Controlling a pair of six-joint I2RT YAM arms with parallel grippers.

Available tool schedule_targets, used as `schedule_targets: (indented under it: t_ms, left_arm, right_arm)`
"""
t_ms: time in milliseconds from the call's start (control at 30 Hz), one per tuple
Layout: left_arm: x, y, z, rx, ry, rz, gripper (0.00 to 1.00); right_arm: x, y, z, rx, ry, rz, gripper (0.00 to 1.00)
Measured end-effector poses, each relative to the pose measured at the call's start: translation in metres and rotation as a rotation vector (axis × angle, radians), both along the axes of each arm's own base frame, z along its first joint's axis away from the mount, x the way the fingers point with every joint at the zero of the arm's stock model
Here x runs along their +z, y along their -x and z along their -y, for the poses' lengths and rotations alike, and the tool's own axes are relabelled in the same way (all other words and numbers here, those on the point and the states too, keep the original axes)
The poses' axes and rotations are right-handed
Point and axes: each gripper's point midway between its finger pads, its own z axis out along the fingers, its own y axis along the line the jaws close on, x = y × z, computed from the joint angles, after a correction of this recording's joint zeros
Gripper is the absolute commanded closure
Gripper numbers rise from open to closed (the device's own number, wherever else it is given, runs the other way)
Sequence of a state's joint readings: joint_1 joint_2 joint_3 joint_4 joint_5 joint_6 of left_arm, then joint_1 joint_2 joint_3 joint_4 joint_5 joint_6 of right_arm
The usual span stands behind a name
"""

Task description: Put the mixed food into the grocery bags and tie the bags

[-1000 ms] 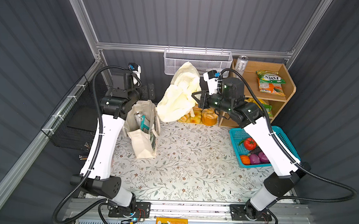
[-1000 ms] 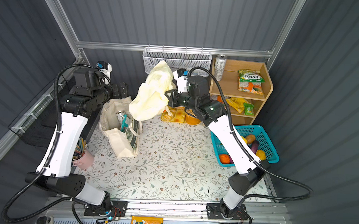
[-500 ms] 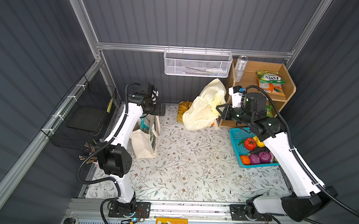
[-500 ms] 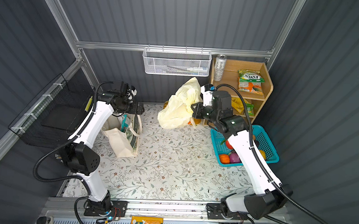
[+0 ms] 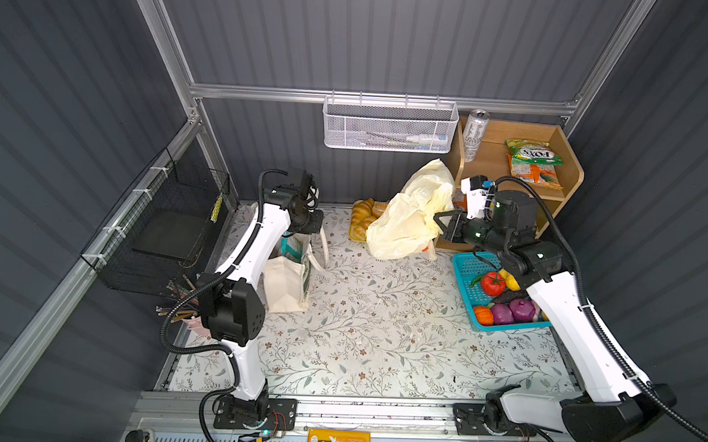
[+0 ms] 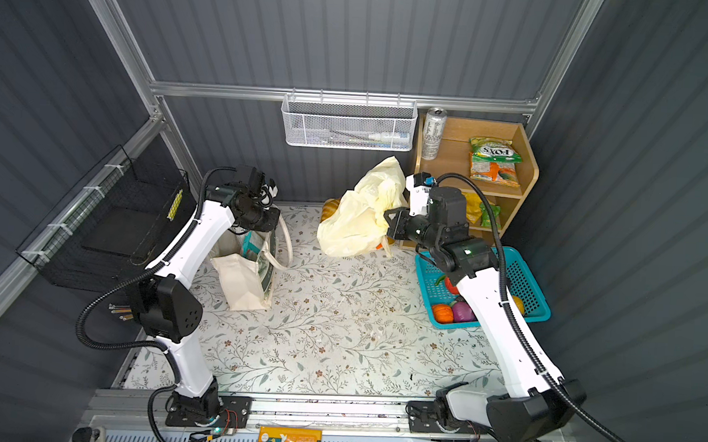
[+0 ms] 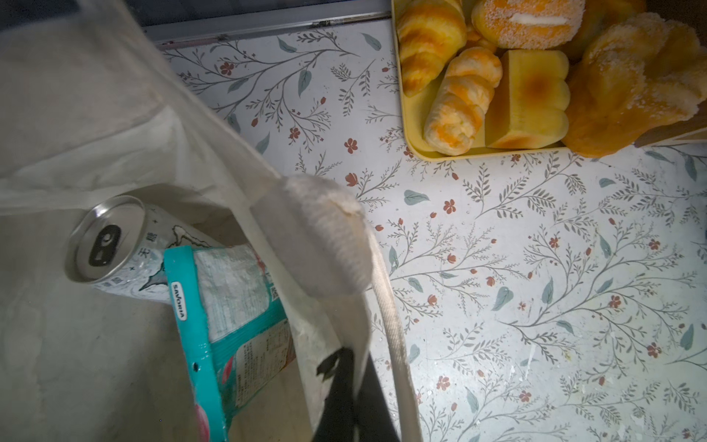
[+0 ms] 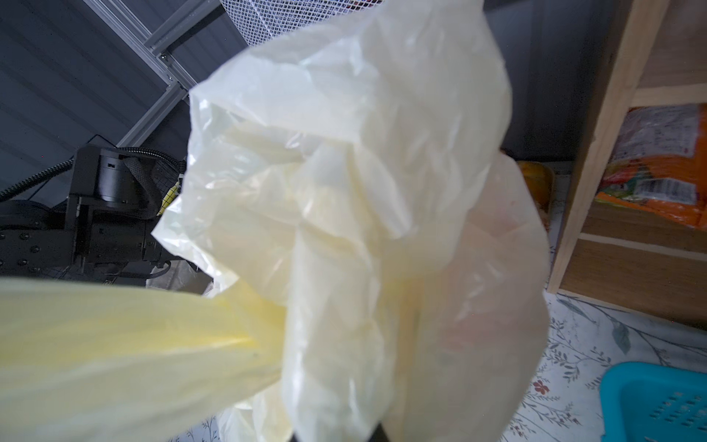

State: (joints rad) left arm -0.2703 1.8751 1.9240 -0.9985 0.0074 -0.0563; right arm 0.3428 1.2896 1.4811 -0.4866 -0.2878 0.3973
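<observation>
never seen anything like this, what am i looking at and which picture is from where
Two white robot arms stand at the front of a flowered table. Two pictures look down from overhead; the other two come from a camera on each wrist. The left gripper is shut on the rim of a canvas tote holding a drink can and a teal packet. The right gripper grips a pale-yellow plastic bag. A tray of toy pastries and a teal basket of toy vegetables sit nearby.
</observation>
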Motion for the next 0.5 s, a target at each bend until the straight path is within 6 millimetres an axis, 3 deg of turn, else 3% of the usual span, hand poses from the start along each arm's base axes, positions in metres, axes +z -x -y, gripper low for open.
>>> schedule_targets:
  t_ms: [167,500]
  left_arm:
    - [0.004,0.013,0.036,-0.069,0.047,-0.006,1.0]
    - [0.027,0.063,0.122,-0.184,0.204,-0.001,1.0]
  right_arm:
    - [0.007,0.0,0.01,-0.024,-0.009,0.014,1.0]
    - [0.01,-0.003,0.028,-0.075,-0.025,0.016,1.0]
